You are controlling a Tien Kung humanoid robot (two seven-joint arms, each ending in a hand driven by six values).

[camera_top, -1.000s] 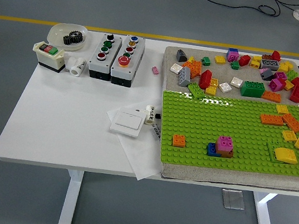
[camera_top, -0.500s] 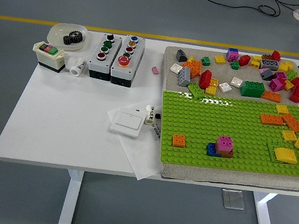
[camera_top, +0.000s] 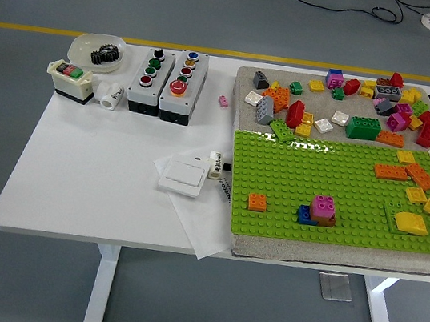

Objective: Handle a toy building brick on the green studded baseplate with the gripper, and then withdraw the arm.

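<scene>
Sitting pressed onto the green baseplate (camera_top: 340, 188) near its front edge, a pink brick (camera_top: 323, 206) tops a small stack with a blue brick (camera_top: 304, 215) beside it on the left and a brown piece just under it. An orange brick (camera_top: 257, 202) stands alone on the studs a little to the left, apart from the stack. More flat orange and yellow pieces (camera_top: 417, 187) lie toward the plate's right side. Beyond the plate's far edge, a loose heap of bricks (camera_top: 345, 103) is scattered over a grey mat (camera_top: 247, 81).

No robot hand shows anywhere in the head view, so neither arm's fingers can be described. With no arm over the bench (camera_top: 92, 167), the scene fits either a task not yet begun or one finished with the arm pulled back; the picture alone cannot settle which.

Further left on the bench rest a white wall switch (camera_top: 183, 176) on a sheet of paper, two grey button boxes (camera_top: 166, 81), and a bowl holding a black gear (camera_top: 96, 52).
</scene>
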